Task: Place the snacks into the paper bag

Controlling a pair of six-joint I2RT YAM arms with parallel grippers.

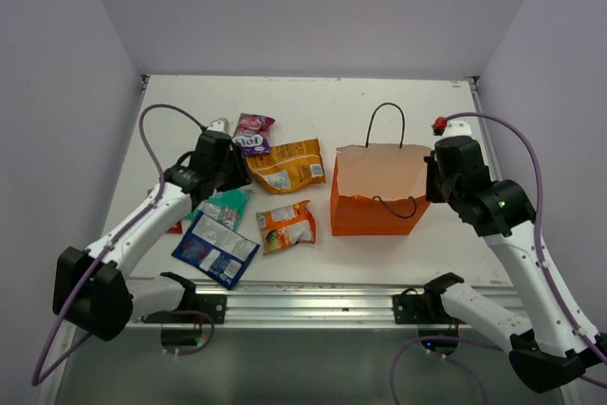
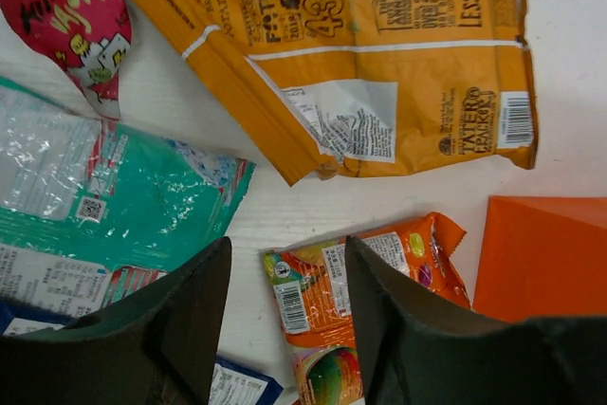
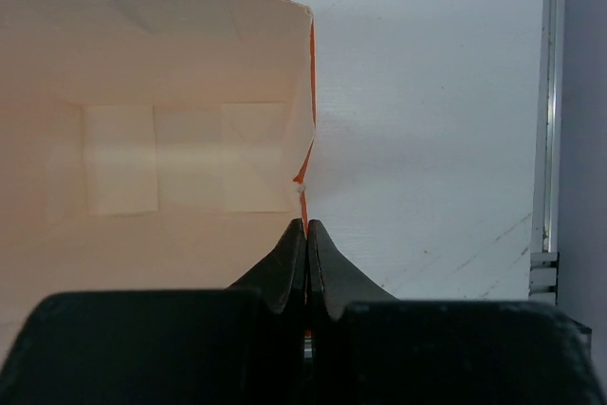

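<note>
Fingers of the right gripper (image 3: 306,227) stand pressed together on the top edge of the paper bag (image 1: 375,198), with a sliver of orange wall showing in the seam between them at the bag's corner. The pale inside of the bag opens out ahead and to the left of that grip. The bag stands upright on the white table (image 1: 398,101). The left gripper (image 2: 287,251) hangs over the snacks with its jaws apart and nothing between them. Beneath the gap lies the orange-green packet (image 2: 403,258), flat on the table, its end reaching past the finger on the bag's side. Partly under the other finger spreads the teal-green packet (image 2: 142,192). Just beyond both fingertips the orange-yellow packet (image 2: 398,73) lies with the purple-pink packet (image 1: 252,132) overlapping its far edge. A pink-red packet (image 2: 66,16) sits ahead and to the left, perhaps a separate snack, though the wrist view crops it. The dark blue packet (image 1: 216,251) lies behind the fingers, nearer the arm's base.
</note>
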